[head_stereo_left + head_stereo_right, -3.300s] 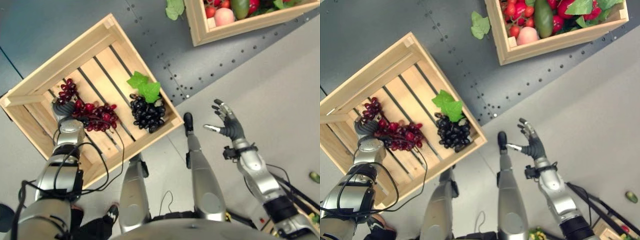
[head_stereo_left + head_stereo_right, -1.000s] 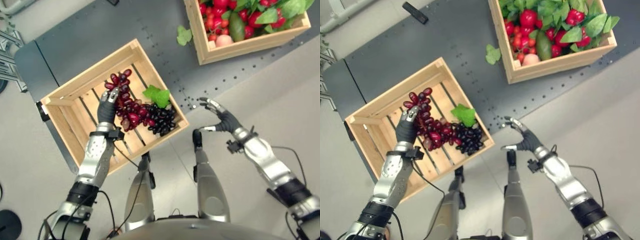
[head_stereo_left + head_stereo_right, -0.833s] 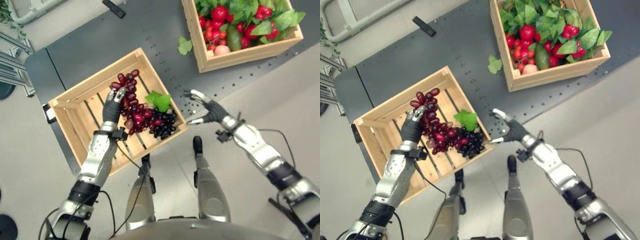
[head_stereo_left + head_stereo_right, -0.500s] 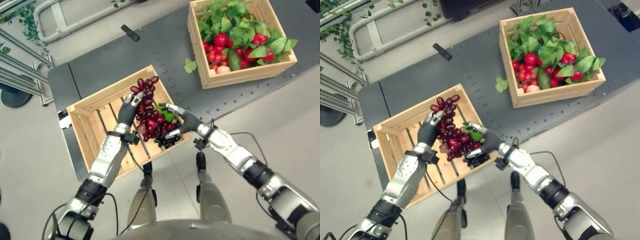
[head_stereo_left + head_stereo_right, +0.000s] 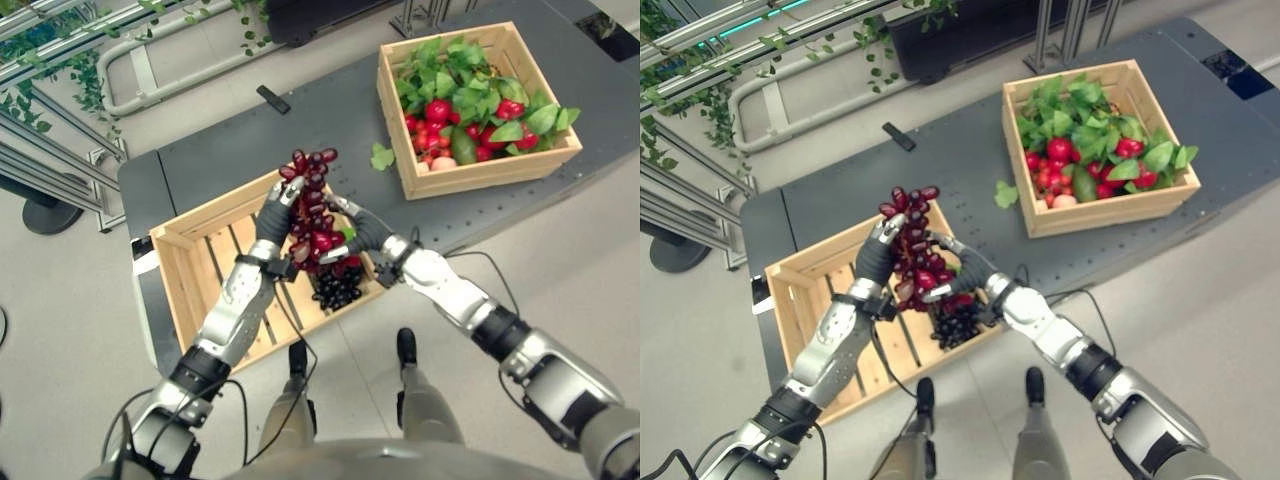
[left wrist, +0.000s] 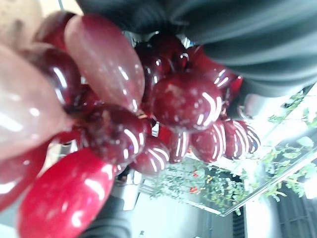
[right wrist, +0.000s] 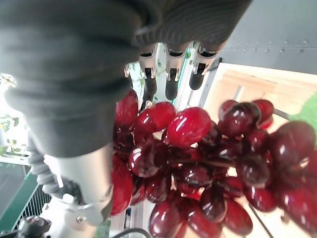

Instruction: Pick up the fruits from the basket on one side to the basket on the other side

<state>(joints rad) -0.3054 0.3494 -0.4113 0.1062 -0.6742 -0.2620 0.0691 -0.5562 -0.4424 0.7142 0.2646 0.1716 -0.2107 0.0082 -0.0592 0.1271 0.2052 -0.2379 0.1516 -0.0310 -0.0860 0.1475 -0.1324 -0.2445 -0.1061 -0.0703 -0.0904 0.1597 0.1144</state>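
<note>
Far left, pale metal rails (image 5: 45, 150) run along the floor, with green leafy vines (image 5: 60, 95) trailing over them. On the dark grey perforated metal table (image 5: 215, 155) sits a shallow slatted crate of pale wood (image 5: 190, 270), its floor made of flat boards with dark gaps between. Above it the left hand (image 5: 272, 215) is raised, its fingers curled round the top of a bunch of glossy red grapes (image 5: 312, 215); the smooth oval berries stand up past the fingertips and hang down beside the palm, clear of the crate floor. In the left wrist view the same grapes (image 6: 119, 129) press right up to the dark ribbed cover, shiny and plump.

Just right of the bunch, the right hand (image 5: 358, 235) reaches in from the other side, its fingers spread and cupped against the grapes' lower half; the right wrist view shows its dark-tipped fingers (image 7: 171, 74) straight and side by side above the red cluster, not closed on it. Under both hands a bunch of small, round black grapes (image 5: 338, 288) with a green leaf (image 5: 347, 232) lies in the crate's near corner.

Further right, a loose green leaf (image 5: 381, 157) lies flat on the table. Beyond it stands a deeper pale wooden box (image 5: 480, 170), heaped with red fruits (image 5: 440, 108) and broad green leaves (image 5: 445, 60). A small black bar (image 5: 272, 99) lies on the table's far side.
</note>
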